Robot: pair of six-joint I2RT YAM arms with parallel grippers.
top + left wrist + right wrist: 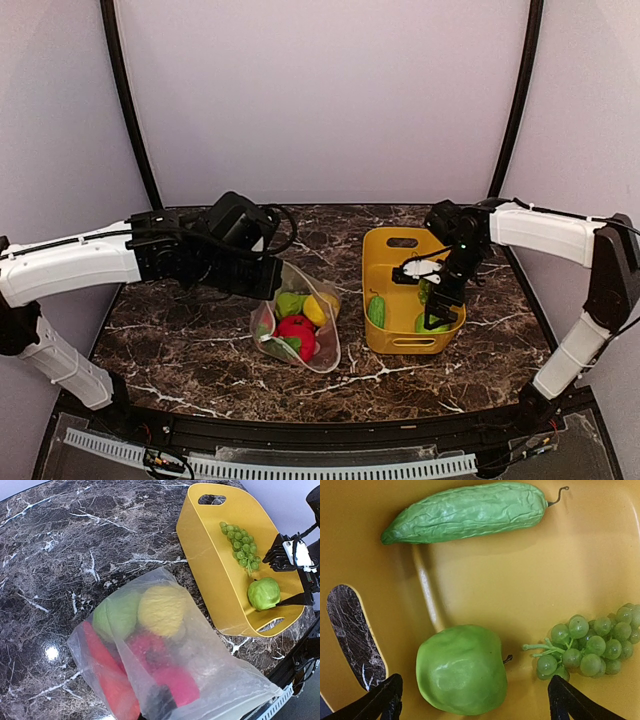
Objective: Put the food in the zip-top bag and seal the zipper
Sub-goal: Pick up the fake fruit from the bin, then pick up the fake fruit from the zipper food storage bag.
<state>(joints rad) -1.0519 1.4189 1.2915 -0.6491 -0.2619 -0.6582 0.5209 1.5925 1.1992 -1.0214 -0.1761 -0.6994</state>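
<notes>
Right hand (438, 310), fingers apart, over green apple (461, 669) in yellow bin (385, 262); grapes (590, 645) beside it, gourd (470, 511) beyond. Left hand (266, 284) at zip-top bag (322, 345), grip we cannot tell. We count lemon (161, 609), red pieces (175, 682) bagged; three items and sealing remain, we judge.

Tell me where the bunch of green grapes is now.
In the right wrist view the grapes lie in the yellow bin on the robot's right, beside the green apple.

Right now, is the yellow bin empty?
Not empty: a gourd, an apple and grapes lie inside the bin.
</notes>
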